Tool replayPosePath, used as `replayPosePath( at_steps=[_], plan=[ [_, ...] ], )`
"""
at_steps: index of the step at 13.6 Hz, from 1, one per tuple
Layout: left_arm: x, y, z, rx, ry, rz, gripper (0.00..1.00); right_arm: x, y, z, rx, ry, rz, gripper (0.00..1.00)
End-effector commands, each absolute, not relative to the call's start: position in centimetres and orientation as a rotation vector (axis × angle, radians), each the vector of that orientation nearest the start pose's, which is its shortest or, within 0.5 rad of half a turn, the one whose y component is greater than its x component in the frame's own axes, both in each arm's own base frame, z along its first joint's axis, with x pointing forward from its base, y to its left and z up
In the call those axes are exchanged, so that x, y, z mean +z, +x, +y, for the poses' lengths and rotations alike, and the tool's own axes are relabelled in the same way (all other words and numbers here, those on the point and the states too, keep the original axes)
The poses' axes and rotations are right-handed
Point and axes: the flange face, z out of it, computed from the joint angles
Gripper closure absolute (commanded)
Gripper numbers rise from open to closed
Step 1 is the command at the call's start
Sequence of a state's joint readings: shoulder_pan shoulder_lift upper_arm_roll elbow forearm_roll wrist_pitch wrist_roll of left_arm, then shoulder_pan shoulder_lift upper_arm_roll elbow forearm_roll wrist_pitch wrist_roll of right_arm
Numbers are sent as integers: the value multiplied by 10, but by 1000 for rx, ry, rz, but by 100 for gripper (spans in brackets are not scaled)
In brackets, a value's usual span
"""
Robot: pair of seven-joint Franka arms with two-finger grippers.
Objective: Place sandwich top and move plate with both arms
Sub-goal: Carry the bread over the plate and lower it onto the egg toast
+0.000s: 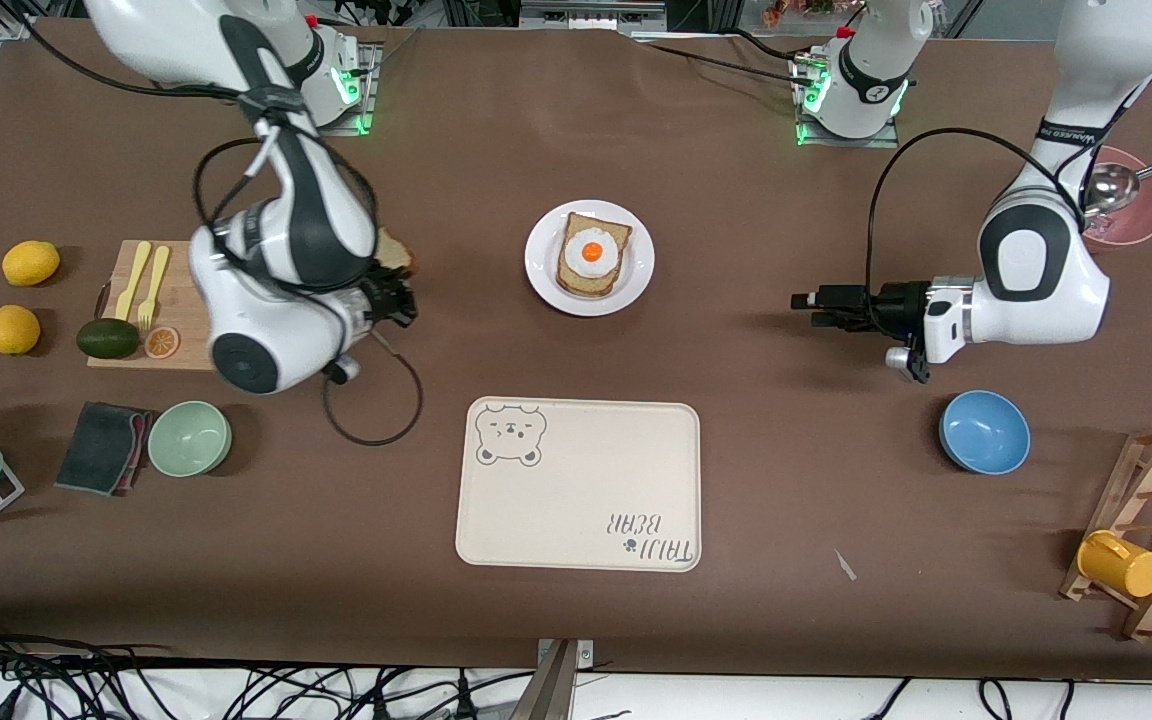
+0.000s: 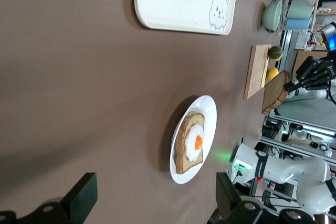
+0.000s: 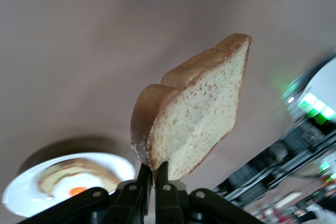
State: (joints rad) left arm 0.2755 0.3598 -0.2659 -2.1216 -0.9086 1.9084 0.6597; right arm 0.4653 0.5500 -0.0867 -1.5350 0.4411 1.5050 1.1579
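Observation:
The white plate (image 1: 636, 280) sits mid-table and carries a bread slice with a fried egg (image 1: 593, 252). My right gripper (image 1: 391, 295) is shut on the sandwich top (image 1: 398, 252), a plain speckled slice, and holds it on edge in the air over the bare table between the cutting board and the plate. The right wrist view shows the fingers (image 3: 161, 179) pinching the slice (image 3: 194, 111) at its crust, with the plate (image 3: 18, 200) below. My left gripper (image 1: 816, 300) is open and empty, well above the table toward the left arm's end from the plate (image 2: 210, 109), its fingers (image 2: 84, 192) wide apart.
A cream bear-printed tray (image 1: 576, 485) lies nearer the front camera than the plate. A blue bowl (image 1: 984, 432) sits near the left gripper. A green bowl (image 1: 189, 438) and a cutting board (image 1: 181, 300) with forks and fruit lie by the right arm. A wooden rack (image 1: 1151, 530) holds a yellow cup.

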Motion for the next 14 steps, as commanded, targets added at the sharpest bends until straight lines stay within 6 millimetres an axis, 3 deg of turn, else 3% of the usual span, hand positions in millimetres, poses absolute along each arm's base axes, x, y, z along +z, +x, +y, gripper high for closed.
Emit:
replayPosePath(
  at_steps=[1, 3, 6, 8, 10, 14],
  plan=[
    [233, 529, -64, -254, 2135, -108, 1, 307, 549, 353, 1129, -2615, 1520, 100],
    [234, 528, -82, -279, 2130, -124, 0, 309, 534, 394, 1149, -2488, 1669, 100],
    [237, 530, -85, -268, 2118, -119, 0, 288, 507, 464, 1166, -2349, 1859, 100],
    [227, 527, -91, -285, 2100, -102, 3, 256, 488, 502, 1184, -2302, 1938, 100],
    [216, 523, -100, -309, 2096, -99, 0, 231, 485, 516, 1153, -2230, 2005, 100],
    [202, 513, -112, -322, 2045, -49, 0, 188, 484, 519, 1091, -2241, 2022, 100]
  ],
)
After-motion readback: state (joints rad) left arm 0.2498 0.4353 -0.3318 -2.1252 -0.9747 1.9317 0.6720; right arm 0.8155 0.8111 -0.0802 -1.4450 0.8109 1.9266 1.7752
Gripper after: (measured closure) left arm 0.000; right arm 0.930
